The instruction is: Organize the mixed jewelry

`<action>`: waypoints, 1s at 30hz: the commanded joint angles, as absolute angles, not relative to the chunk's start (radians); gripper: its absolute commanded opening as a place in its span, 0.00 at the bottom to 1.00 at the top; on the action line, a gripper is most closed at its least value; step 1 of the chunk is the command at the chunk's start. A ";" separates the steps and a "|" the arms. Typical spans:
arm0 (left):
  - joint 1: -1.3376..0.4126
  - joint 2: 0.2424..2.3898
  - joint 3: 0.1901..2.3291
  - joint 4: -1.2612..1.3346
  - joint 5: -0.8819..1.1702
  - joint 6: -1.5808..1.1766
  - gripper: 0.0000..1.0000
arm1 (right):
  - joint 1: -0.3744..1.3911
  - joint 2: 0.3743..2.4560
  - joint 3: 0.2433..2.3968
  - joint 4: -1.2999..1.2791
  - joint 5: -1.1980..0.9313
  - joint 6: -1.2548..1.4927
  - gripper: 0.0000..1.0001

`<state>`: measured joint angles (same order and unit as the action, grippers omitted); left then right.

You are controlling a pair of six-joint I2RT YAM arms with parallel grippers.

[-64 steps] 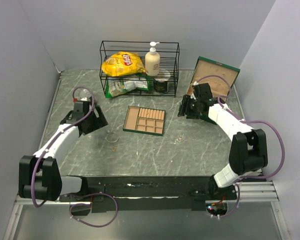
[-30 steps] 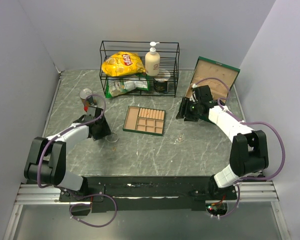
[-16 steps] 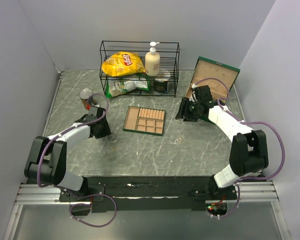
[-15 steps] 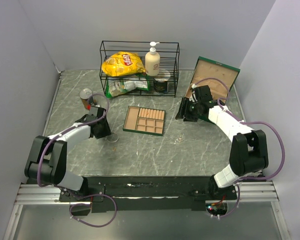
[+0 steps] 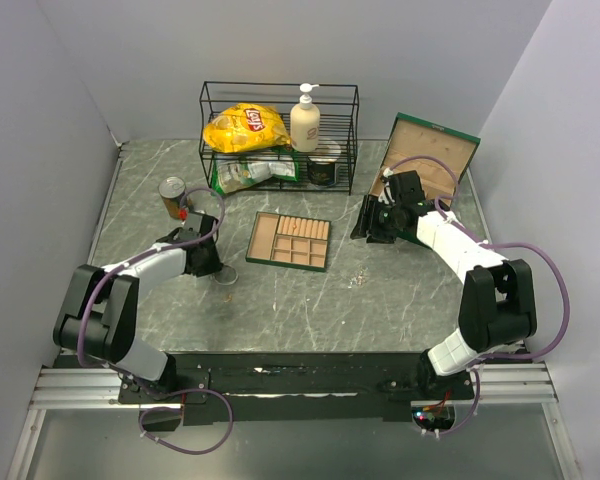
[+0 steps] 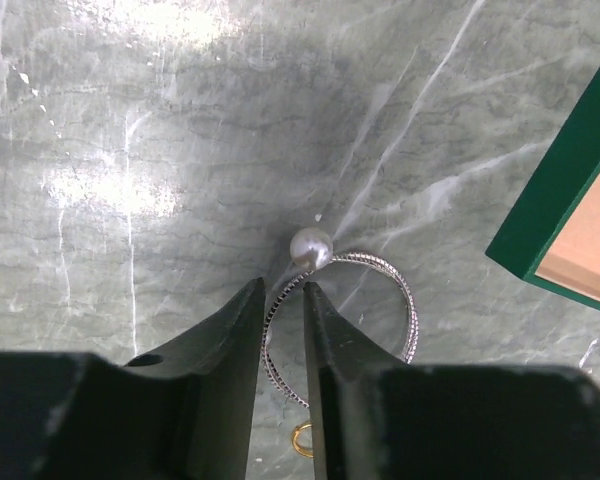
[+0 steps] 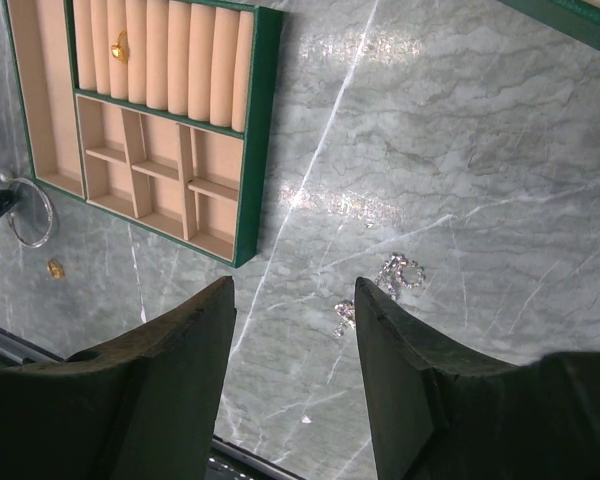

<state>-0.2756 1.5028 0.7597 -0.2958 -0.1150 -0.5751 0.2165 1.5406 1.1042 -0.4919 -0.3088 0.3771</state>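
Note:
A thin silver bangle (image 6: 412, 318) with a pearl bead (image 6: 310, 247) lies flat on the marble table. My left gripper (image 6: 280, 286) is low over it. The jaws stand a narrow gap apart, and the bangle's near rim runs between them without being pinched. A small gold ring (image 6: 302, 440) lies just in front of the bangle. From above, the left gripper (image 5: 209, 262) sits beside the bangle (image 5: 225, 275), left of the green jewelry box (image 5: 289, 262). My right gripper (image 7: 293, 285) hangs open above a sparkly pale chain (image 7: 398, 272). A gold piece (image 7: 120, 46) sits in the box's ring rolls.
A wire rack (image 5: 278, 135) at the back holds a chip bag (image 5: 245, 127), a soap bottle (image 5: 304, 120) and a tin. A can (image 5: 173, 195) stands behind the left arm. The green lid (image 5: 432, 152) leans at the back right. Walls close in on both sides.
The left gripper's jaws have narrowed around the bangle's rim, and the left arm has settled slightly lower and closer to it. The right arm has not moved.

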 commanded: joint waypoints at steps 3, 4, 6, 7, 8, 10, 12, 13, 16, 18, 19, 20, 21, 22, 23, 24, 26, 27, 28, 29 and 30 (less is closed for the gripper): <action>-0.301 1.522 0.793 -0.304 -0.163 -0.572 0.25 | 0.222 1.537 1.100 -0.476 -0.319 0.379 0.58; -0.304 1.520 0.792 -0.304 -0.164 -0.572 0.23 | 0.221 1.537 1.098 -0.477 -0.321 0.379 0.58; -0.308 1.522 0.792 -0.305 -0.167 -0.572 0.20 | 0.222 1.536 1.097 -0.476 -0.321 0.380 0.58; -0.310 1.522 0.792 -0.307 -0.169 -0.572 0.17 | 0.221 1.536 1.095 -0.476 -0.321 0.380 0.58; -0.310 1.523 0.795 -0.307 -0.169 -0.571 0.15 | 0.224 1.534 1.094 -0.474 -0.322 0.380 0.58; -0.313 1.525 0.801 -0.310 -0.166 -0.569 0.07 | 0.224 1.532 1.092 -0.472 -0.325 0.382 0.58; -0.316 1.528 0.810 -0.319 -0.161 -0.566 0.04 | 0.221 1.531 1.089 -0.469 -0.328 0.383 0.58; -0.318 1.528 0.811 -0.322 -0.164 -0.566 0.02 | 0.221 1.528 1.088 -0.469 -0.328 0.383 0.58; -0.322 1.514 0.810 -0.327 -0.160 -0.566 0.01 | 0.222 1.523 1.086 -0.469 -0.330 0.382 0.58; -0.325 1.496 0.811 -0.336 -0.161 -0.568 0.01 | 0.222 1.523 1.086 -0.471 -0.331 0.382 0.58; -0.325 1.490 0.813 -0.340 -0.161 -0.568 0.01 | 0.222 1.520 1.085 -0.471 -0.333 0.385 0.58; -0.325 1.473 0.818 -0.348 -0.163 -0.571 0.01 | 0.222 1.519 1.085 -0.468 -0.340 0.387 0.58; -0.327 1.462 0.825 -0.359 -0.163 -0.568 0.01 | 0.221 1.516 1.083 -0.466 -0.347 0.390 0.58; -0.327 1.453 0.830 -0.365 -0.161 -0.568 0.01 | 0.222 1.513 1.081 -0.459 -0.353 0.394 0.58; -0.327 1.431 0.841 -0.370 -0.160 -0.565 0.01 | 0.222 1.511 1.078 -0.454 -0.370 0.399 0.58; -0.327 1.422 0.847 -0.380 -0.158 -0.561 0.01 | 0.222 1.508 1.071 -0.446 -0.379 0.411 0.58; -0.328 1.401 0.867 -0.393 -0.160 -0.557 0.02 | 0.222 1.505 1.062 -0.422 -0.403 0.428 0.58; -0.328 1.394 0.874 -0.400 -0.161 -0.555 0.02 | 0.224 1.503 1.051 -0.410 -0.429 0.446 0.58; -0.328 1.390 0.880 -0.409 -0.160 -0.554 0.02 | 0.225 1.503 1.046 -0.390 -0.440 0.455 0.58; -0.328 1.379 0.891 -0.413 -0.156 -0.552 0.02 | 0.230 1.500 1.042 -0.381 -0.449 0.463 0.58; -0.330 1.373 0.896 -0.416 -0.149 -0.552 0.01 | 0.233 1.502 1.034 -0.373 -0.462 0.478 0.58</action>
<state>-0.3233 1.4281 0.8341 -0.3901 -0.1619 -0.5632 0.2184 1.5394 1.0595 -0.4446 -0.3916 0.4229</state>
